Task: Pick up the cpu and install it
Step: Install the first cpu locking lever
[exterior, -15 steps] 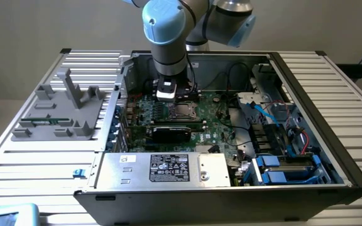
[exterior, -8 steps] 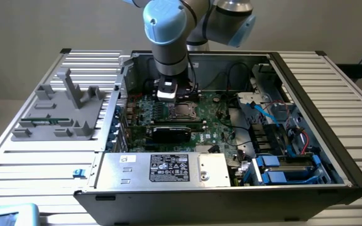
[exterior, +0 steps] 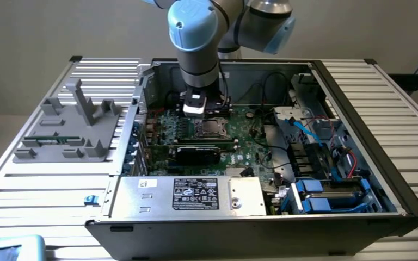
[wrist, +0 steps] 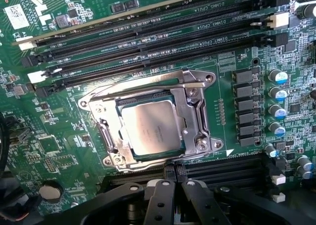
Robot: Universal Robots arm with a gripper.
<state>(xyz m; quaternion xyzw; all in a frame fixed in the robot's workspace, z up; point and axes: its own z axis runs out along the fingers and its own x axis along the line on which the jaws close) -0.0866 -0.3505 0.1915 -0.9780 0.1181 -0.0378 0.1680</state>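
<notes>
We list: slatted metal table [exterior: 383,109], bearing an open computer case [exterior: 267,239]; robot arm [exterior: 194,32], reaching down into the case; silver box with white label [exterior: 194,194], along the case wall nearest the exterior view; green motherboard [wrist: 59,151], flat on the case floor; gripper [wrist: 173,178], fingers pressed together, holding nothing, just beside the socket; dark socket frame [wrist: 195,111] with metal bracket, on the motherboard; cpu [wrist: 150,128], lying flat inside that frame, apart from the fingertips
</notes>
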